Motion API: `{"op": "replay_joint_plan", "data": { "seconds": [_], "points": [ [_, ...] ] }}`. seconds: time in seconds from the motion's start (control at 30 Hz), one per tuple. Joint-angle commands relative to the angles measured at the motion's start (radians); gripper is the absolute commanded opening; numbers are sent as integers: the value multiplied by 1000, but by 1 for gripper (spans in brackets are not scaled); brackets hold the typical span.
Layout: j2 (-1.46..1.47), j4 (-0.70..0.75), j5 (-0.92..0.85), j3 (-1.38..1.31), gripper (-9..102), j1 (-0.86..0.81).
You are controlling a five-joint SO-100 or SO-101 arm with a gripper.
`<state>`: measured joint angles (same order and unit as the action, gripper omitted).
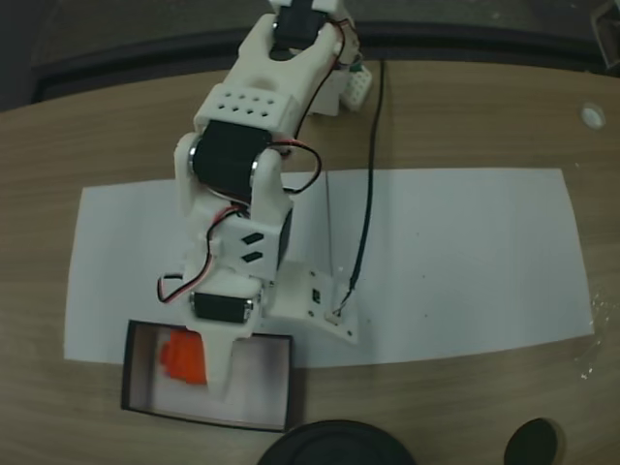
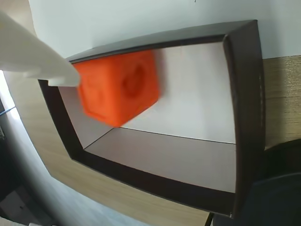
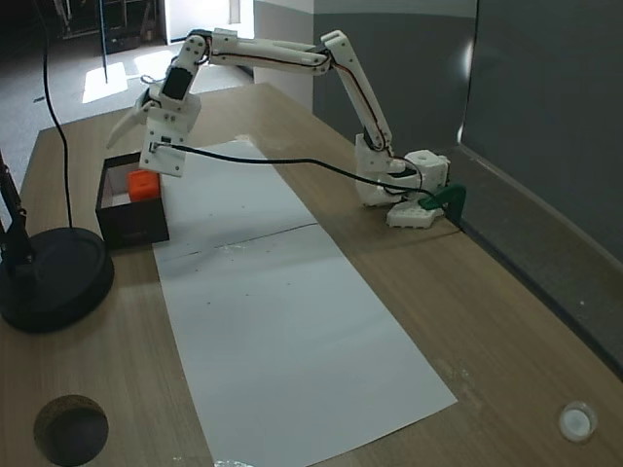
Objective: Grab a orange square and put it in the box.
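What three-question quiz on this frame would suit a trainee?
1. True or false: the orange square is over the inside of the box.
2. Which lies under part of the box in a fixed view: A) white paper sheet, B) a green cloth?
3. In the wrist view, is the square sharp or blurred?

Key: 1 true. 2 A. 3 blurred; the claw is not gripping it.
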<state>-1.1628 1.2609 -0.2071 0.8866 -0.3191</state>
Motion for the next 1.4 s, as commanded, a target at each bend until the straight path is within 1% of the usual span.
{"op": "replay_joint_plan", "data": {
  "seconds": [0.0,0.07,0.13,0.17,0.23,0.4,0.57,0.6,0.7,0.83,1.0,1.1,1.23,1.37],
  "points": [
    [-48,0,11,-64,25,-8],
    [-71,34,12,-66,15,-6],
    [-117,72,14,-63,2,2],
    [-144,92,14,-63,-1,6],
    [-215,149,21,-63,1,23],
    [-465,287,64,-55,0,91],
    [-756,457,77,-54,0,230],
    [-813,468,77,-44,0,256],
    [-997,462,77,80,0,291],
    [-1247,434,77,339,0,296],
    [-1589,351,63,666,0,293],
    [-1767,310,26,831,0,288],
    [-1931,302,18,1002,0,295],
    [-2022,302,26,1095,0,296]
  ]
}}
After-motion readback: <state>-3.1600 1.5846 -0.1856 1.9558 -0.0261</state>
